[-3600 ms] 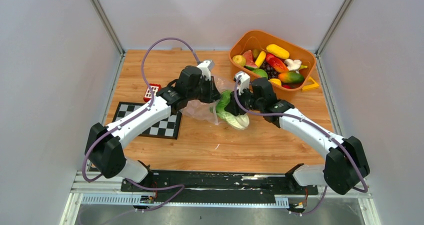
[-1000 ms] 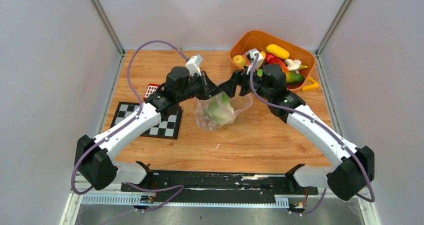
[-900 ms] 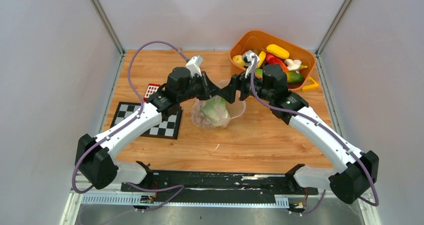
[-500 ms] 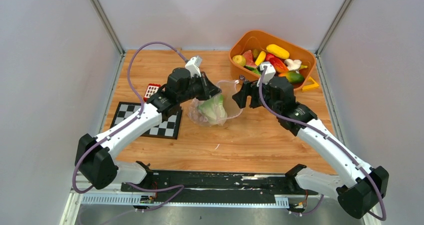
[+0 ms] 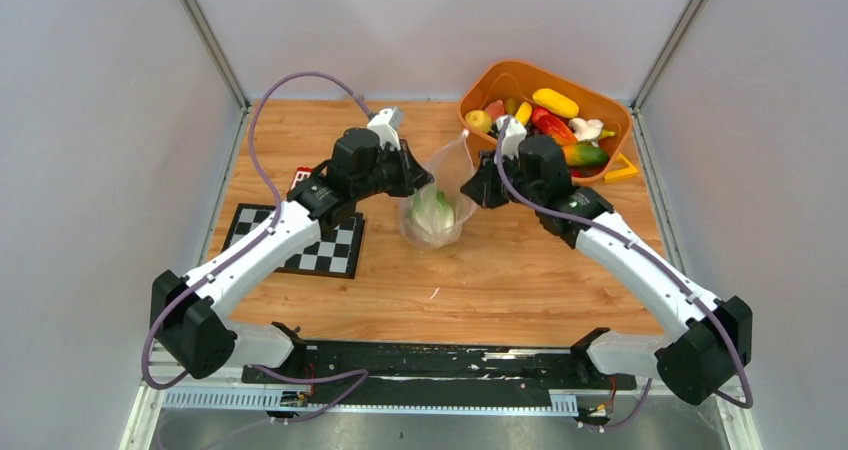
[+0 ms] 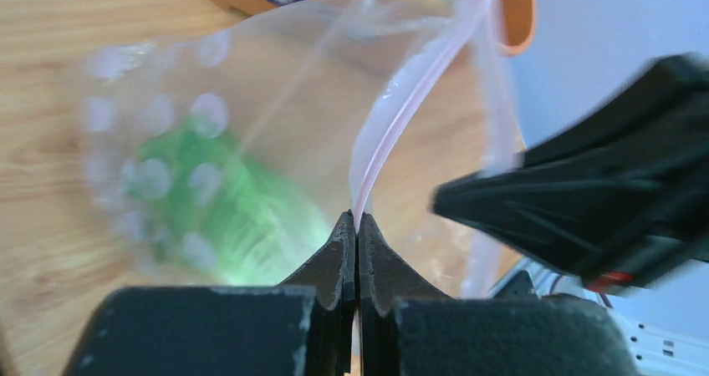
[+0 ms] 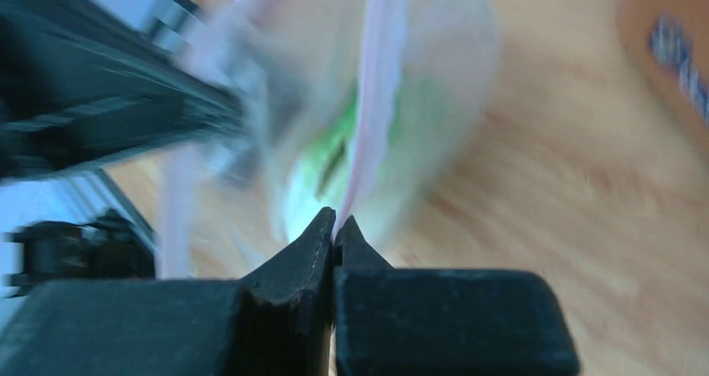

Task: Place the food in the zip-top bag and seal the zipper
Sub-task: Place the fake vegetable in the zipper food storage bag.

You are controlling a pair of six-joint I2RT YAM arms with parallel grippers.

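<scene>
Left gripper (image 5: 424, 178) and right gripper (image 5: 468, 186), seen from above, hold the zip-top bag (image 5: 445, 166) by its mouth between them, green cabbage (image 5: 432, 213) inside, orange basket (image 5: 482, 78) just behind; left wrist view: jaws clamped on the pink zipper (image 6: 403, 99); right wrist view: jaws likewise pinched on it, picture blurred.
</scene>
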